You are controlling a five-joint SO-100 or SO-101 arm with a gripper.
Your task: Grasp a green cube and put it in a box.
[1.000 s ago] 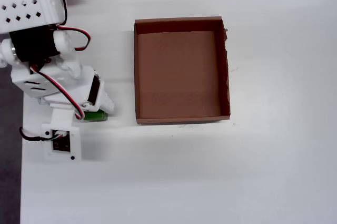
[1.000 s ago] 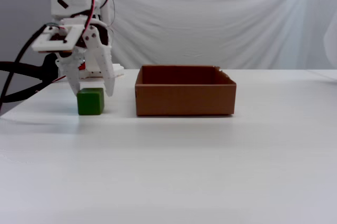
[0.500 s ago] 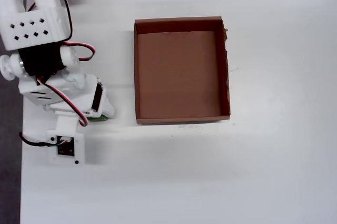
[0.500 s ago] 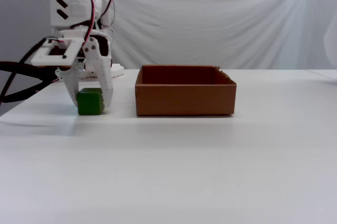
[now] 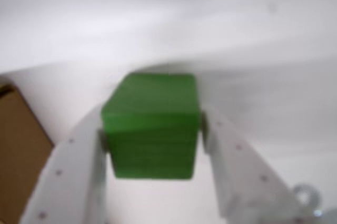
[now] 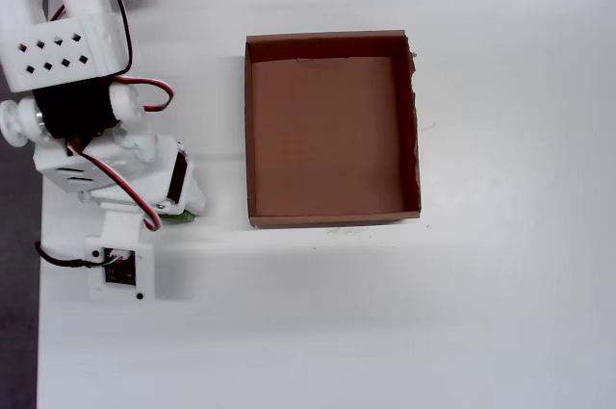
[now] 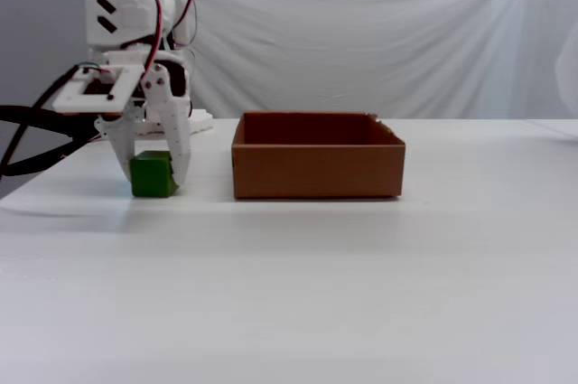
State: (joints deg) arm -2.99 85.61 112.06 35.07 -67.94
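- The end effector [image 7: 153, 178] pinches the green cube [image 7: 152, 175] between both fingers, at desk [image 7: 361, 294] level.
- The cube sits upright left of the box [image 7: 318, 170], apart from it in the fixed view.
- Being a cube, it shows no long axis; one face is toward the wrist view [image 5: 151, 129].

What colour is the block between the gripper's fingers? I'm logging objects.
Bright green, with faint grain lines; the green cube shows best in the wrist view.
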